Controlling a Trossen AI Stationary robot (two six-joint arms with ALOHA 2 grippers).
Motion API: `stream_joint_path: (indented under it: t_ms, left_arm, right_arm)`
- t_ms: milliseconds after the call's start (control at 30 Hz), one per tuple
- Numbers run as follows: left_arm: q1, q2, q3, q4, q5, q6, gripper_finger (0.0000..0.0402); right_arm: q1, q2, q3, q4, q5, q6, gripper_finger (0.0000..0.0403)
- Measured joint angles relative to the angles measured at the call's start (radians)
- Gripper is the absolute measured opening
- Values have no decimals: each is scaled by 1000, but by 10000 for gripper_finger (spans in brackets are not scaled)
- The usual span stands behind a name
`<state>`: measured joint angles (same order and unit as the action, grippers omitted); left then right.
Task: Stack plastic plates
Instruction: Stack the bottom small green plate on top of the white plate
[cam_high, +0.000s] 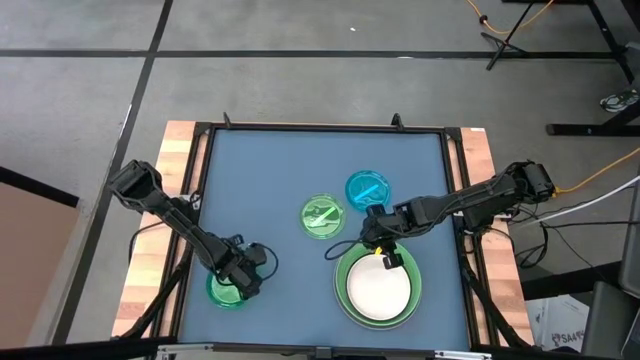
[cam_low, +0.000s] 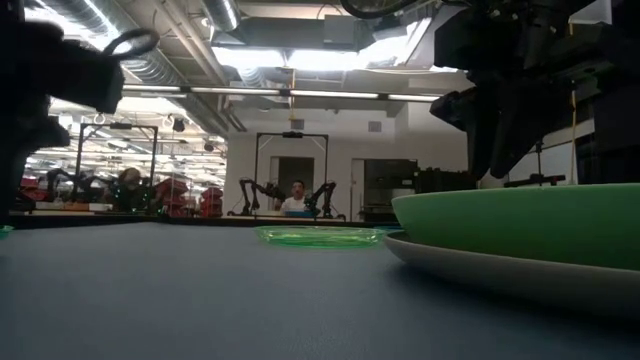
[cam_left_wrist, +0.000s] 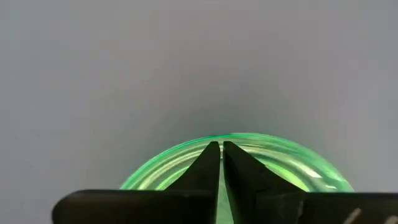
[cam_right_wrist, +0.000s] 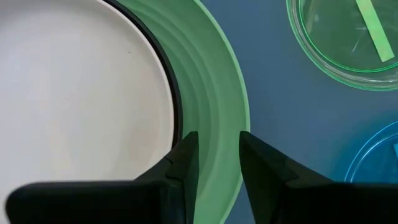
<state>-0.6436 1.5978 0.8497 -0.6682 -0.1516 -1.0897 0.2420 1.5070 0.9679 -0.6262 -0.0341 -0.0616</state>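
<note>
A stack stands near the table's near-right: a large grey plate (cam_low: 480, 265) at the bottom, then a light green one (cam_right_wrist: 211, 93), a black one (cam_right_wrist: 163, 62) and a white one (cam_right_wrist: 74, 93) on top. My right gripper (cam_right_wrist: 214, 146) hangs open over the stack's far rim (cam_high: 385, 255), one finger above the black rim and the other above the light green rim. A small green plate (cam_high: 322, 215) and a blue one (cam_high: 367, 188) lie flat at mid-table. My left gripper (cam_left_wrist: 221, 146) is shut on another small green plate (cam_high: 222, 293) near the near-left. My left gripper comes from above, pointing down, with its fingers (cam_left_wrist: 208, 163) closed to a thin slit at the small green plate's rim (cam_left_wrist: 186, 148). The rim seems pinched between them. The plate looks flat on the table.
Wooden side rails and a dark frame edge (cam_high: 200, 190) border the blue mat. Bare mat (cam_high: 270, 170) stretches along the far edge and between the two arms. Beyond the table, other robot arms and a person (cam_low: 296, 200) show in the room.
</note>
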Motion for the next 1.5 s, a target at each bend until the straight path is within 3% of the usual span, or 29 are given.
stream_joint_path:
  t_ms: [267, 567, 933, 1067, 1500]
  left_arm:
    - [46, -9, -98, 145, 9, -8, 1]
    - [99, -7, -111, 165, 32, 0, 1]
    - [100, -2, -114, 229, -57, -8, 0]
    - [108, 6, -116, 265, -172, -9, 0]
    - [138, 2, -116, 274, -154, 0, 0]
  right_arm:
    - [0, 0, 0, 0, 0, 0, 105]
    - [0, 0, 0, 3, 0, 0, 105]
    - [0, 0, 0, 4, 1, 0, 105]
    - [0, 0, 0, 4, 1, 0, 105]
    - [0, 0, 0, 5, 8, 0, 105]
